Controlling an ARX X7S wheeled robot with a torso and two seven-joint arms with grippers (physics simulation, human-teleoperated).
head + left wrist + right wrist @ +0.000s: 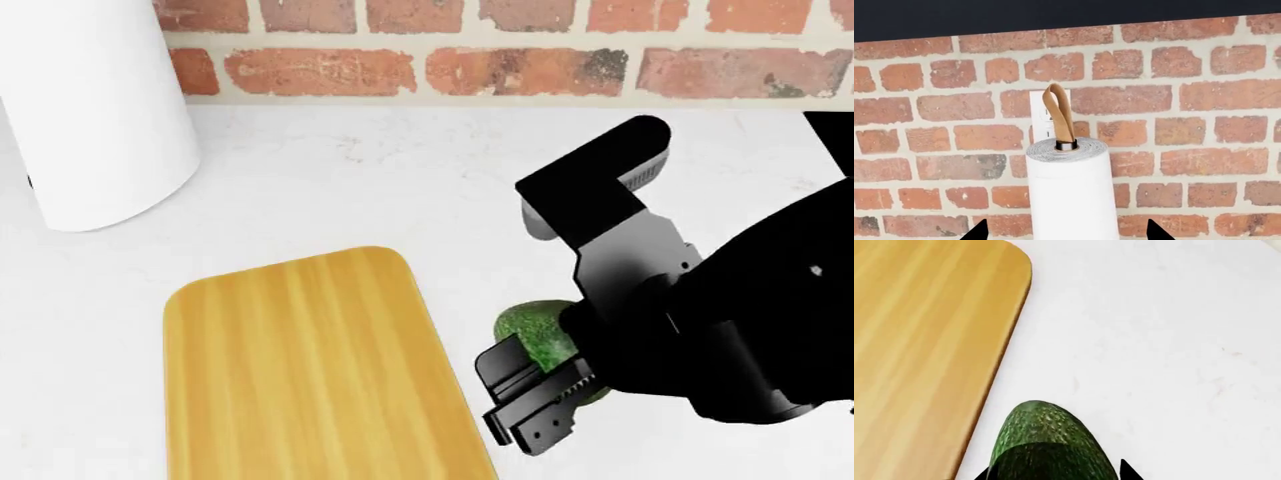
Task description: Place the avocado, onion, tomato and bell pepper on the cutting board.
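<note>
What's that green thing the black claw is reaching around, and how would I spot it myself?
Start at the big yellow wooden cutting board on the white counter, then look just past its edge nearest the black arm. There, between the fingers of the right gripper, sits the avocado. It is the only dark green, bumpy-skinned, egg-shaped thing here; the nearby paper towel roll is plain white.

Dark green bumpy avocado (534, 331), striped yellow-orange cutting board (307, 370), red brick wall (1174, 115), white paper-towel roll (1071, 195).
</note>
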